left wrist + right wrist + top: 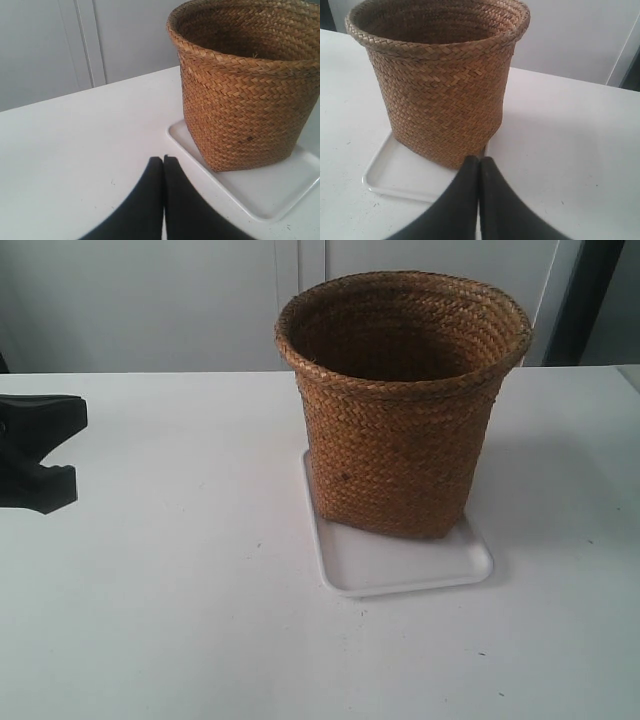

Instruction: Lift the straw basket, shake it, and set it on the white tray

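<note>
White table [150,620] under everything. Straw basket [400,430] stands upright, base on the white tray [400,568], with bare tray showing past the base. Left gripper [163,159]: fingers pressed together, holding nothing. Basket ahead of it and apart, tray corner nearer. Right gripper [479,159]: fingers likewise pressed together, empty. Basket close ahead; contact unclear.

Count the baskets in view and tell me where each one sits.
1. The basket stands upright on the tray, covering its far part in the exterior view. No other basket shows in any view, though one could lie outside the frames.
</note>
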`<state>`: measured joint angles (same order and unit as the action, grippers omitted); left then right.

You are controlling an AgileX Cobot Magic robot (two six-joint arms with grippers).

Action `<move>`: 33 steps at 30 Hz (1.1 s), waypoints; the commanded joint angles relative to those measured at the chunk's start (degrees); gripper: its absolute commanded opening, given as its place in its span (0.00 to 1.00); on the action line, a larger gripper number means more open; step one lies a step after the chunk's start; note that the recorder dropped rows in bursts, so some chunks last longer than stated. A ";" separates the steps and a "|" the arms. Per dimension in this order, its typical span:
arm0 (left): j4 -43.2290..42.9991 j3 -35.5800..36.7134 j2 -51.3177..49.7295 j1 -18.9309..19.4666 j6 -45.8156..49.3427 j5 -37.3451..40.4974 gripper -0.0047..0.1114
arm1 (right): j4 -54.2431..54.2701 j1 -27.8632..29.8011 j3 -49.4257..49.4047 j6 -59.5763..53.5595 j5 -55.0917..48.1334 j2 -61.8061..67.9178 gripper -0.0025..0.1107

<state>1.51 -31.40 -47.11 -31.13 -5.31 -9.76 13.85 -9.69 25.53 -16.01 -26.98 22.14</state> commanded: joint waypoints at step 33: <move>0.06 0.29 0.37 -0.28 -0.47 0.38 0.04 | 7.51 -0.04 -22.29 -0.33 5.61 -22.14 0.02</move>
<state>1.51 -31.40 -47.11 -31.13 -5.46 -9.73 21.53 -9.69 3.46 -16.01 -21.01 0.31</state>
